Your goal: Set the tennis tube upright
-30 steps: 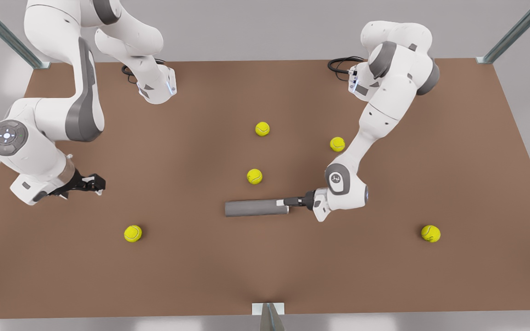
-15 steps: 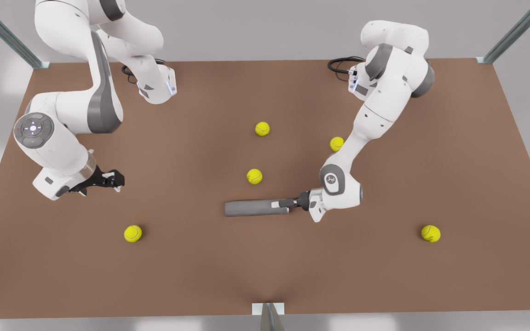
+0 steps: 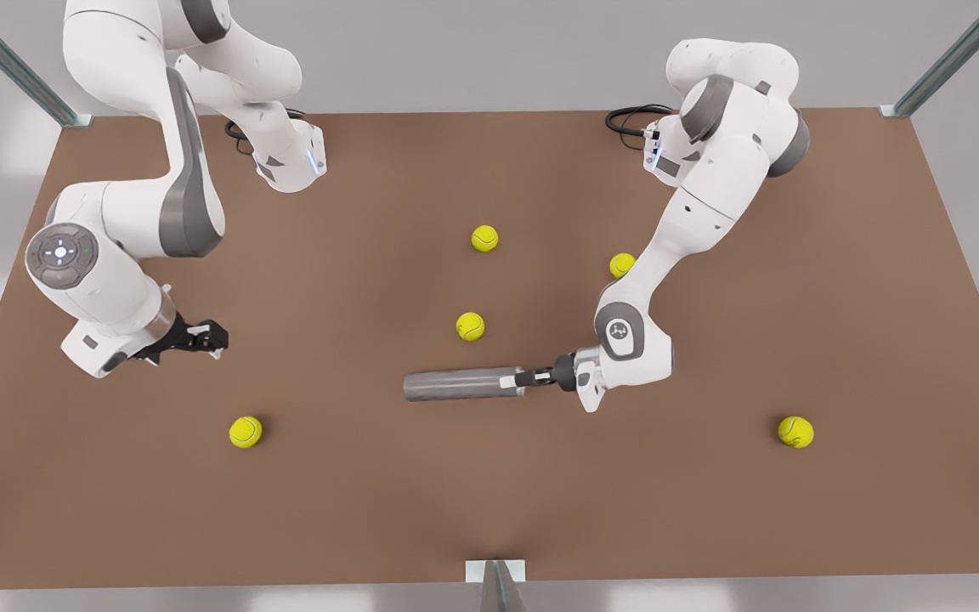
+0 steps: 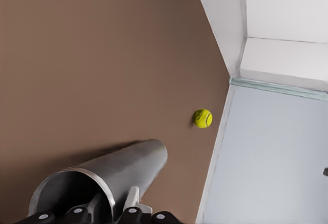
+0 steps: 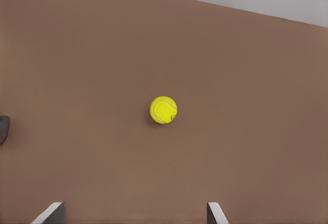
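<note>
tennis ball [image 3: 470, 326] near tennis tube [image 3: 454, 384]

The tennis tube [image 3: 455, 384] is laid lengthwise at the table [image 3: 880, 297] centre, gripped at its front view's right end by the left gripper [image 3: 522, 379], with the right gripper [image 3: 216, 338] held well apart toward the front view's left.

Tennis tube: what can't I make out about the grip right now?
Tennis tube, far end's outer face: left wrist view, hidden by its own body.
Left tool, grip on the rim: left wrist view, cut by the picture's edge.
Tube lifted or on the table: front view cannot tell.
Right tool waits apart, open.
</note>
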Controlling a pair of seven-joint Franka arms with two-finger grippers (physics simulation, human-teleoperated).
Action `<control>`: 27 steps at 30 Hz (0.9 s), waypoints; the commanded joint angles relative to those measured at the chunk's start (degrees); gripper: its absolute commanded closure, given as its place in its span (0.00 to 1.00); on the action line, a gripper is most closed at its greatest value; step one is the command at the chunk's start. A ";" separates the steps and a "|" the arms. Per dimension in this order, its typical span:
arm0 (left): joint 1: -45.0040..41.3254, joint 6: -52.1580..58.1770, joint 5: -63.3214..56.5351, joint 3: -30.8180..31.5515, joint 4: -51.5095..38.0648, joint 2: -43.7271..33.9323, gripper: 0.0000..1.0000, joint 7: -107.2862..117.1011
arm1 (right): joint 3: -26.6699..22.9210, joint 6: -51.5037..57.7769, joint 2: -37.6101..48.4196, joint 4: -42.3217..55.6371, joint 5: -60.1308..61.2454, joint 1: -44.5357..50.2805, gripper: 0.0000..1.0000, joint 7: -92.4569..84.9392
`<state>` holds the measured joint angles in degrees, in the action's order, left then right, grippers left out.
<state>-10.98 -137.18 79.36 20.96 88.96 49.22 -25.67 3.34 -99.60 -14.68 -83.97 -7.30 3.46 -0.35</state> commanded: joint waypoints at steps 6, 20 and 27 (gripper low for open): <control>0.08 -0.10 1.32 0.48 0.07 -0.09 0.79 0.00 | 0.00 -1.04 -0.08 -0.41 1.23 -3.37 0.00 0.09; 6.76 0.42 1.59 5.14 2.62 -6.16 0.79 5.98 | 0.44 -0.16 0.45 1.88 1.06 -3.46 0.00 0.00; 7.90 0.51 -2.63 4.88 4.64 -9.58 0.79 13.00 | 0.44 -0.25 -0.17 1.79 1.06 -3.72 0.00 0.00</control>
<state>-2.52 -136.61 77.54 25.88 93.68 39.28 -10.51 3.78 -99.88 -14.86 -82.18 -6.24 -0.16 -0.35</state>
